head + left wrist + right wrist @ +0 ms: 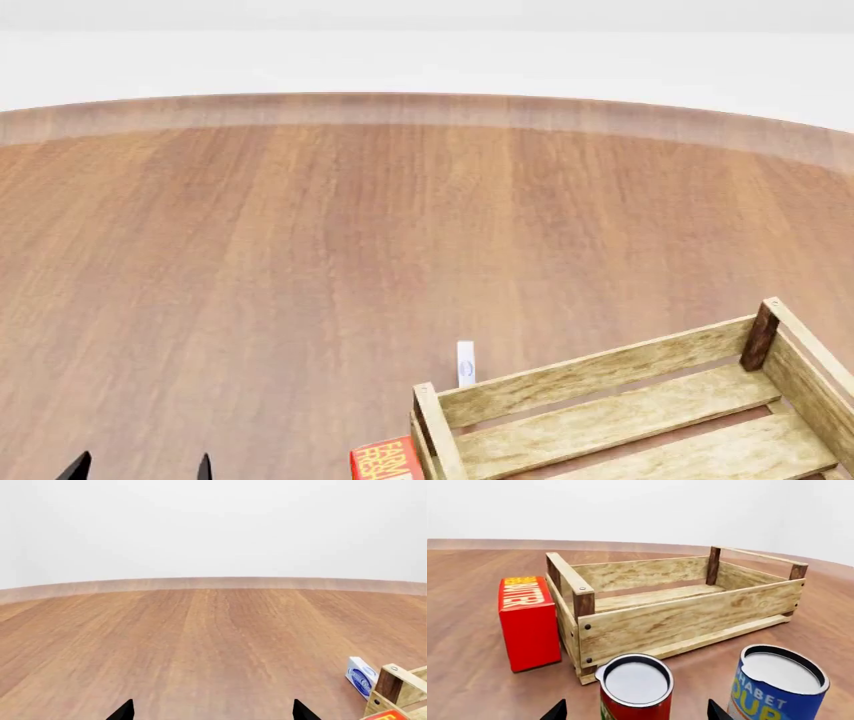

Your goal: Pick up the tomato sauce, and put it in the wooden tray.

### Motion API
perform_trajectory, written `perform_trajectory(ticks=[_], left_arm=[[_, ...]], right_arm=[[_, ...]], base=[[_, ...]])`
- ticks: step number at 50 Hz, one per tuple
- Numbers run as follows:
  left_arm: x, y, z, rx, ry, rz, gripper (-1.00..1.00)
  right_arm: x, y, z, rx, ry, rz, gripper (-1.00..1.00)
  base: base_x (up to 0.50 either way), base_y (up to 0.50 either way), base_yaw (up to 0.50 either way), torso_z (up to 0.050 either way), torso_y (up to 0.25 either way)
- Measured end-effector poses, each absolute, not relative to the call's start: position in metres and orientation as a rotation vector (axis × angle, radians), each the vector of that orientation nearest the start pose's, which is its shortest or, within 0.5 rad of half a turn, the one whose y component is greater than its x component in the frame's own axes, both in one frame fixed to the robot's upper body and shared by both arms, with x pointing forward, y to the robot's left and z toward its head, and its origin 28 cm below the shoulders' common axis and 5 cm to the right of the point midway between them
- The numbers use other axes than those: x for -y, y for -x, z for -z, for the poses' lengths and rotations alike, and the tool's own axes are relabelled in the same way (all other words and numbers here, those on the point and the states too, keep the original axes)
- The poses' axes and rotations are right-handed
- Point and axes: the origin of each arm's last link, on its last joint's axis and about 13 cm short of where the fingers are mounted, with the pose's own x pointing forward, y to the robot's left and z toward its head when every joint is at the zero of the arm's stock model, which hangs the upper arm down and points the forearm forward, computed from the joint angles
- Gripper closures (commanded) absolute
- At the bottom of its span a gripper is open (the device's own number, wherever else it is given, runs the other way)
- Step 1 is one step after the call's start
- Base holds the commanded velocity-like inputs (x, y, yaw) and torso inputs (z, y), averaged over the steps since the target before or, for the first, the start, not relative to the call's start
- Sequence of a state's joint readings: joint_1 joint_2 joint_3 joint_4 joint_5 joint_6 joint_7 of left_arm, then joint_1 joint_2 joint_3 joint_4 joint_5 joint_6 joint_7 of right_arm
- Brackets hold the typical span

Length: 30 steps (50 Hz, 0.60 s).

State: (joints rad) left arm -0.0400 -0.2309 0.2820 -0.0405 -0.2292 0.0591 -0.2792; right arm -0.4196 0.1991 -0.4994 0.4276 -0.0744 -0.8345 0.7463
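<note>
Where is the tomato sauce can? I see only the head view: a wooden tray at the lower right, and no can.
Observer: The tomato sauce shows only in the right wrist view, standing upright just ahead of the right gripper, outside the wooden tray.
Operator: Is the gripper already closed on it?
Observer: No. Its two fingertips stand apart, one on each side of the can, so it is open.
Operator: Is something near the can that I could hit?
Observer: Yes, a blue-and-yellow can stands close beside it.
Operator: Is the tray empty?
Observer: As far as the right wrist view shows, nothing lies inside it; a red box stands outside, against one end.
</note>
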Motion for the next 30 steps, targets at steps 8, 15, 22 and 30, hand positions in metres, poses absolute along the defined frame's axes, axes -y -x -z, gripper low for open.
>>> perform_trajectory(ticks=[8,15,22,30], left_arm=[[-0.207,-0.212,-0.01,-0.004,-0.006,-0.014,-1.0],[-0.207,-0.212,-0.01,-0.004,-0.006,-0.014,-1.0],[-0.207,-0.212,-0.01,-0.004,-0.006,-0.015,-1.0],[-0.207,-0.212,-0.01,-0.005,-0.006,-0.016,-1.0]], right_arm=[[0.062,-0.03,0.079,-0.059,0.036,0.157,-1.0],[0.063,-0.033,0.086,-0.09,0.034,0.161,-1.0],[0.064,-0.036,0.093,-0.12,0.03,0.164,-1.0],[0.064,-0.038,0.097,-0.138,0.03,0.165,-1.0]], base=[[0.0,0.0,0.0,0.0,0.0],[0.0,0.0,0.0,0.0,0.0],[0.0,0.0,0.0,0.0,0.0],[0.0,0.0,0.0,0.0,0.0]])
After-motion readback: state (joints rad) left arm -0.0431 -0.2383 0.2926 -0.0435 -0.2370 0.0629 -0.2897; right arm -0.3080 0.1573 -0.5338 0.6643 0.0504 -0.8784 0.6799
